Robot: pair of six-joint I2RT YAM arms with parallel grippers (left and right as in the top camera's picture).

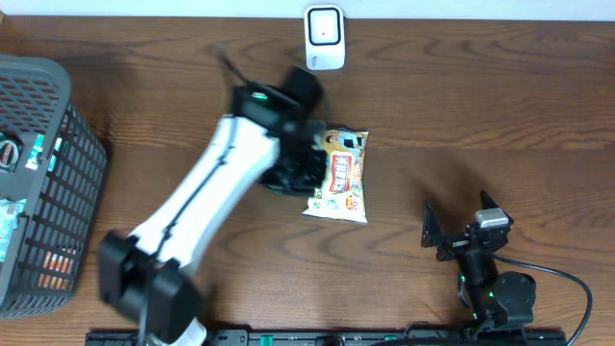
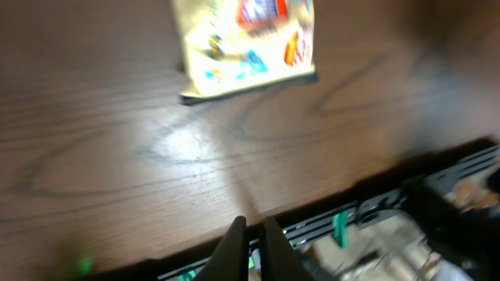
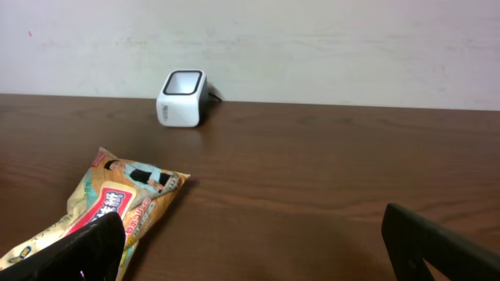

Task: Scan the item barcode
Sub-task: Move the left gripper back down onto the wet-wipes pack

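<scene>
The item, a yellow snack bag [image 1: 341, 173] with red lettering, lies flat on the wooden table near its middle. It also shows blurred in the left wrist view [image 2: 246, 43] and at the lower left of the right wrist view [image 3: 117, 207]. My left gripper [image 1: 293, 175] hangs just left of the bag, raised off the table. Its fingers [image 2: 234, 246] are shut with nothing between them. The white barcode scanner [image 1: 325, 38] [image 3: 181, 98] stands at the table's back edge. My right gripper [image 1: 459, 223] rests open near the front right.
A dark plastic basket [image 1: 38, 183] with several packaged goods fills the left side of the table. A black rail [image 1: 384, 336] runs along the front edge. The right arm's cable [image 1: 567, 288] loops at the front right.
</scene>
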